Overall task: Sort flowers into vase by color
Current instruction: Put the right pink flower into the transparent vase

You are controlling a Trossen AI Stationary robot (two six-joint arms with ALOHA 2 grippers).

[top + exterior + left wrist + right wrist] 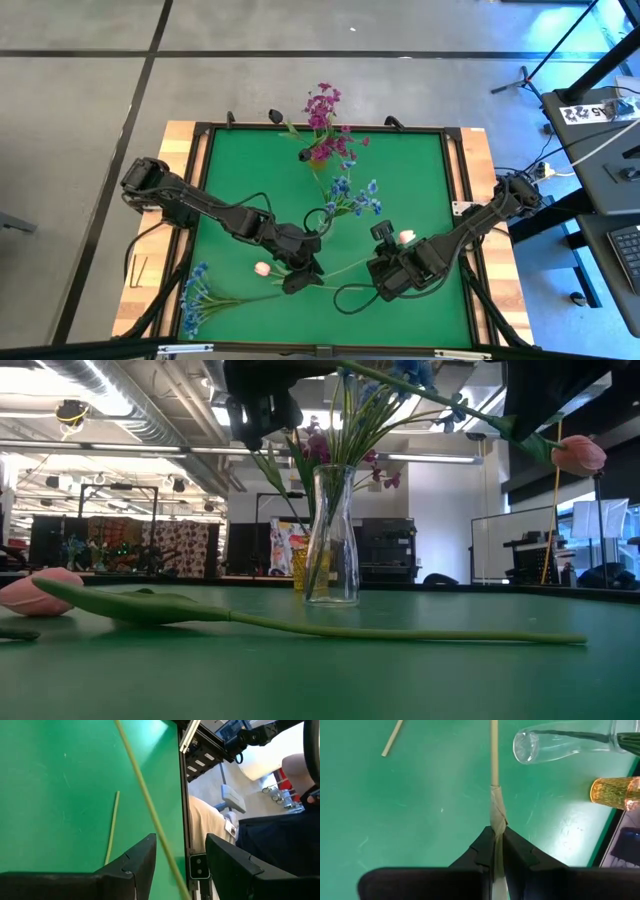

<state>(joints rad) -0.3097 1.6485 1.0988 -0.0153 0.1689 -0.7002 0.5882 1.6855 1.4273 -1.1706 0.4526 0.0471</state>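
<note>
Right fingers (pixel 494 851): pinched shut on a tulip stem (pixel 494 755).
Left fingers (pixel 181 865): parted, straddling a green stem (pixel 145 800) above the counter (pixel 60 780), not gripping.

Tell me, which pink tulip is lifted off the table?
The tulip whose stem the right gripper pinches; the other tulip lies flat on the green table.

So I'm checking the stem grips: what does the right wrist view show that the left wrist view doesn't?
Only the right wrist view: the right gripper shut on a tulip stem, plus the glass vase and a gold cup. Only the left wrist view: the left gripper, fingers apart, a thin stem crossing between them, and the table's edge. Both show the green mat and a loose stem lying on it.
</note>
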